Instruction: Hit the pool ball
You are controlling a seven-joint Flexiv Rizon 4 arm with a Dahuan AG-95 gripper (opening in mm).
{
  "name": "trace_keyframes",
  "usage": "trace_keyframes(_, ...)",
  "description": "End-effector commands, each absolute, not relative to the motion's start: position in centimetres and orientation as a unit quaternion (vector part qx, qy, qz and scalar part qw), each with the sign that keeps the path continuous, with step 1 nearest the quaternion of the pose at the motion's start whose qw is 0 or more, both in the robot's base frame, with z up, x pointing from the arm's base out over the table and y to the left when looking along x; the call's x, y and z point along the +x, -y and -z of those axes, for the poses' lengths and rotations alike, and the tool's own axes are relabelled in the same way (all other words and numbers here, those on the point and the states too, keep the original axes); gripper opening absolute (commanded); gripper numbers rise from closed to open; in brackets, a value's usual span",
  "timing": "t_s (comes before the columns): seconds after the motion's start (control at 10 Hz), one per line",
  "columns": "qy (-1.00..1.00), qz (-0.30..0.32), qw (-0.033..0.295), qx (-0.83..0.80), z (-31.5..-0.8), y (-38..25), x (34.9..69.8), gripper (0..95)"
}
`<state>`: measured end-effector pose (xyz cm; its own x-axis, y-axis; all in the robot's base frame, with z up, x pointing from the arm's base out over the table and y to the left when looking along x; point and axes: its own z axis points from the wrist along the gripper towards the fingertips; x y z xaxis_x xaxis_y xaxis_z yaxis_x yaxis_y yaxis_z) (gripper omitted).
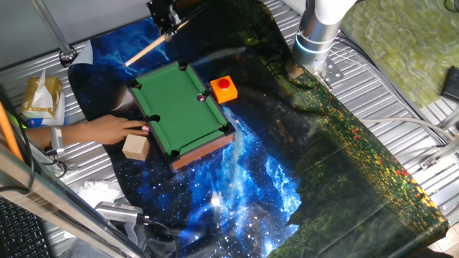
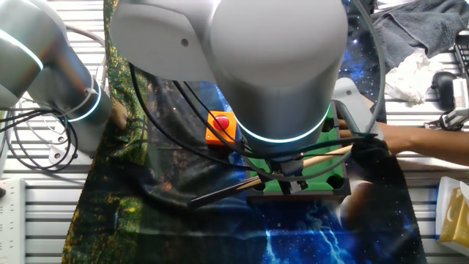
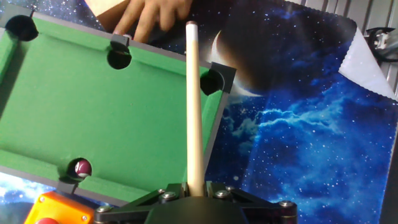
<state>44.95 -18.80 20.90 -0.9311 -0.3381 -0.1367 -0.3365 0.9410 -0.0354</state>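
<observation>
Pool ball [image 3: 82, 167]: tiny, round, dark red with a pale spot. At rest on the mini pool table [image 3: 93, 112], in a side pocket on the long rail. Also visible from one fixed view [image 1: 201, 97].

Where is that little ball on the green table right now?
In the hand view, the pool ball sits in a side pocket along the near rail of the green mini pool table, just above the red button.
</observation>
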Motion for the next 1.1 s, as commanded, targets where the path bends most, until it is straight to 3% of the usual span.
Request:
trace_keyframes(0.1, -0.982, 0.005, 0.07, -0.178, -20.9, 18.76, 44.94, 0.0)
trace_keyframes(1.1, -0.983, -0.013, 0.083, -0.165, -21.12, 18.64, 44.79, 0.0)
